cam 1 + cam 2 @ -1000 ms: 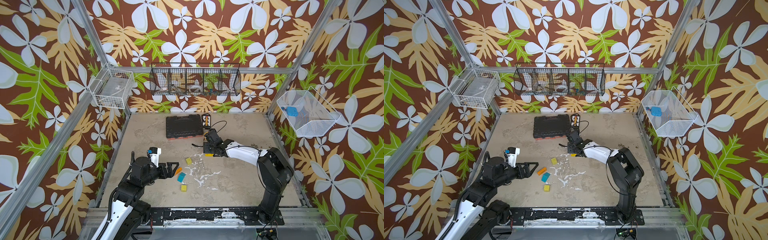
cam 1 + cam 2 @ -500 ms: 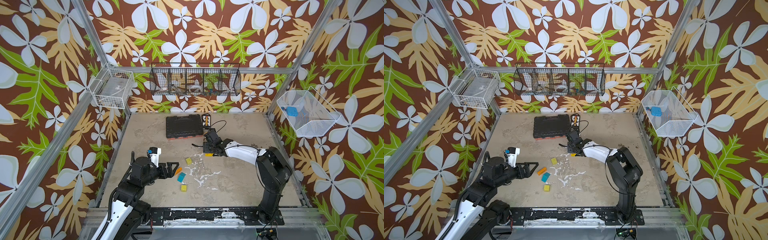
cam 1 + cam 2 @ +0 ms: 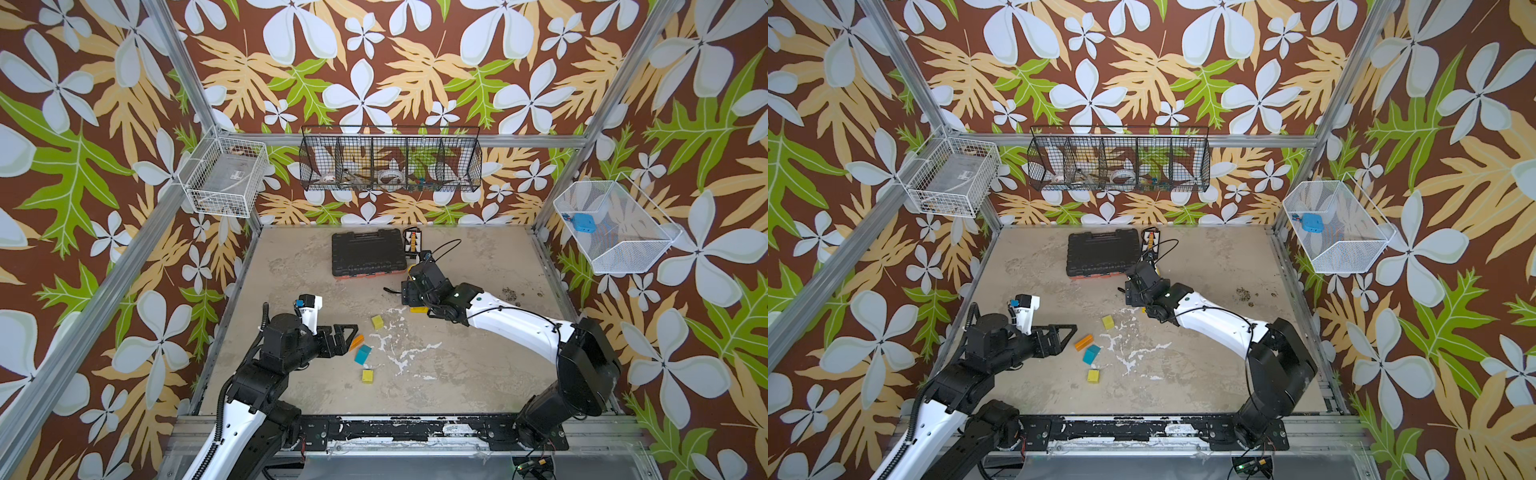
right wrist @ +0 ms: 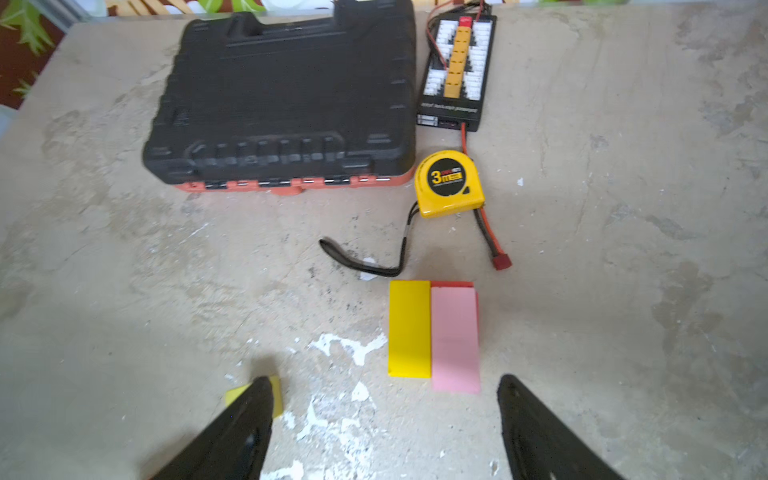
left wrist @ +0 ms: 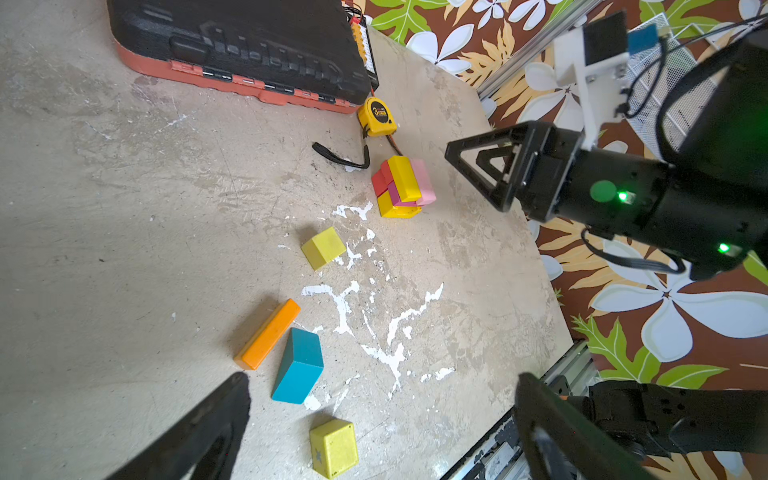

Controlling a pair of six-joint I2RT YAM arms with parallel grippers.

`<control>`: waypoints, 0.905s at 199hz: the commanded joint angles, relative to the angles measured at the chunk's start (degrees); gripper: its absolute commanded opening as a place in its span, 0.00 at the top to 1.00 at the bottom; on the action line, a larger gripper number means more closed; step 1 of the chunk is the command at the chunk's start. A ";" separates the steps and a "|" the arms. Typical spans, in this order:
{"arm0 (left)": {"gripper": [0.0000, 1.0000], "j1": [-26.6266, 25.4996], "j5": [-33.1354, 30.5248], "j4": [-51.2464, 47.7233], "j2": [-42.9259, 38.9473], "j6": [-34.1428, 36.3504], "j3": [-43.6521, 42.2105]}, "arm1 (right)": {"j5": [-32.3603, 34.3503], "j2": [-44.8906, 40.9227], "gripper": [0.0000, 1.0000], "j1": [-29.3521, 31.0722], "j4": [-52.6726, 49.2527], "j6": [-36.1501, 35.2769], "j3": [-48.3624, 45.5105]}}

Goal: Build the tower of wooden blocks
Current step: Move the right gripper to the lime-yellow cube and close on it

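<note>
The tower stands by the tape measure; the right hand hovers near it, spread and empty, likely keeping clear. The left hand, spread wide, faces the teal block, holding still.

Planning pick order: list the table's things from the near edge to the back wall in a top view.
Yellow wooden cube → teal wooden block → paler yellow wooden cube → yellow-and-pink block stack → flat black plastic tool case.

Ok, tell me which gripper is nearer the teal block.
Left. The left gripper is right beside the teal block, by the orange bar; the right gripper hangs far off, over by the stacked blocks.
</note>
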 commanded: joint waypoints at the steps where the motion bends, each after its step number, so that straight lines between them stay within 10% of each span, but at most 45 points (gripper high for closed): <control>1: 0.00 0.01 0.34 1.62 -0.07 0.29 -0.06 | -0.26 -0.36 0.16 3.62 2.77 -0.97 -0.57; 180: 0.00 0.02 0.36 1.63 0.23 0.34 -0.06 | -6.22 23.04 0.28 11.02 -0.80 -2.49 13.62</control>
